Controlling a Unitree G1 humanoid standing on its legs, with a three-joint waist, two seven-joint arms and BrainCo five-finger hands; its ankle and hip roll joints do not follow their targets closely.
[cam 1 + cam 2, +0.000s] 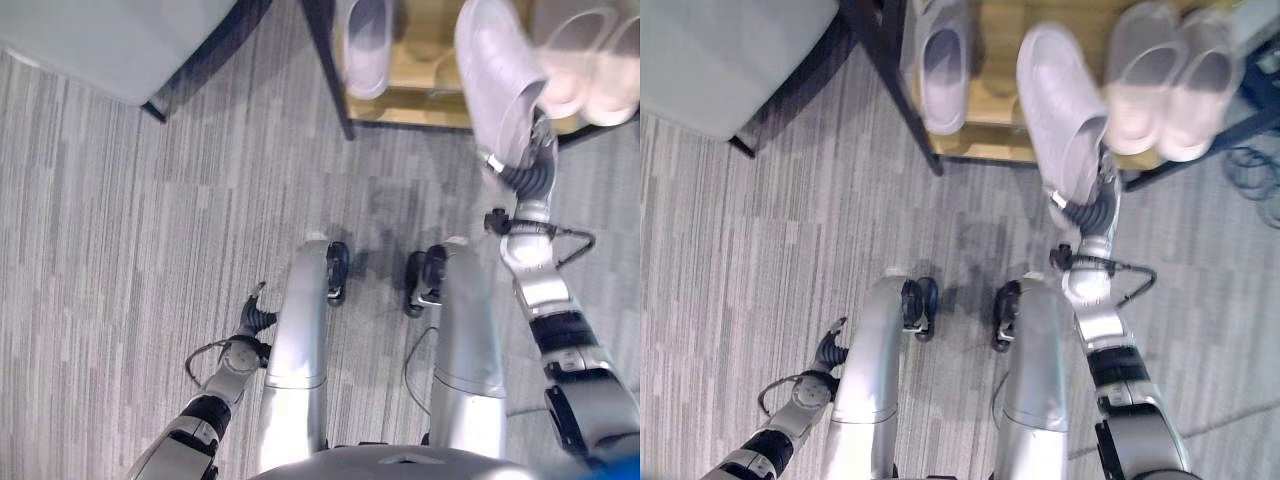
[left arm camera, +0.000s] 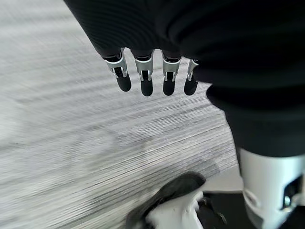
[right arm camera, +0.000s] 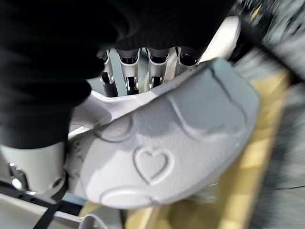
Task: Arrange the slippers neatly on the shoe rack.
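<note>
A lilac slipper (image 1: 497, 75) hangs toe-away over the front edge of the shoe rack (image 1: 425, 90), with my right hand (image 1: 528, 160) shut on its heel end. In the right wrist view my fingers (image 3: 128, 71) reach inside the slipper (image 3: 167, 148), whose sole shows a heart. A second lilac slipper (image 1: 365, 45) lies on the wooden shelf to the left. A pale pink pair (image 1: 590, 65) sits on the shelf to the right. Low by my left side, my left hand (image 1: 255, 315) hangs over the carpet, its fingers (image 2: 147, 71) straight and holding nothing.
The rack has a dark frame post (image 1: 325, 60) at its left front corner. A grey padded seat (image 1: 110, 40) on dark legs stands at the upper left. Coiled cables (image 1: 1252, 170) lie on the carpet right of the rack. Grey carpet (image 1: 120, 220) spreads in front.
</note>
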